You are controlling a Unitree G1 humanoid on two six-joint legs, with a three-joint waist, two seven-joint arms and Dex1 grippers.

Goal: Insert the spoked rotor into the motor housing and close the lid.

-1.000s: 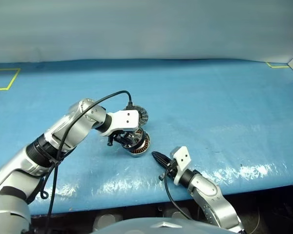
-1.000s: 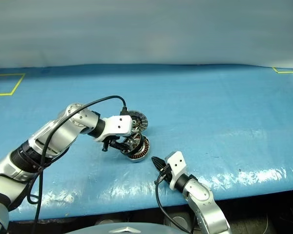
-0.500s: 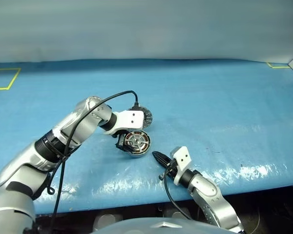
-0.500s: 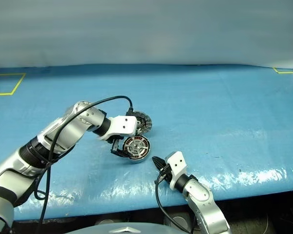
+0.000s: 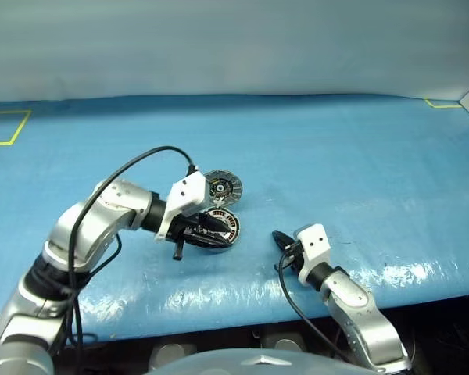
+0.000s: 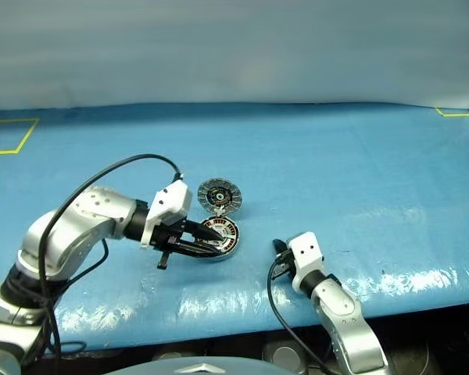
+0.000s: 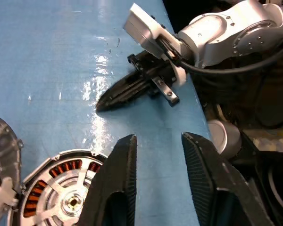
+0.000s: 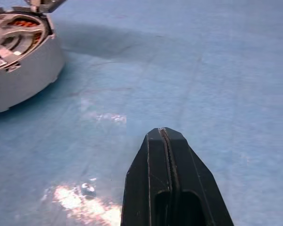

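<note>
From the head views, the motor housing (image 6: 216, 237) is sitting on the blue bench (image 6: 359, 172), its lid (image 6: 219, 195) standing open behind it. The left wrist view is showing the left gripper (image 7: 158, 141) with fingers parted, empty, beside the housing. The right wrist view is showing the right gripper (image 8: 166, 136) clenched, empty.

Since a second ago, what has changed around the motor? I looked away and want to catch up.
The left gripper has risen clear of the spoked rotor seated in the motor housing, and is closing, fingers still apart. The right gripper, shut and empty, shifted right, away from the housing. The lid stays open, and the housing is where it was.
</note>
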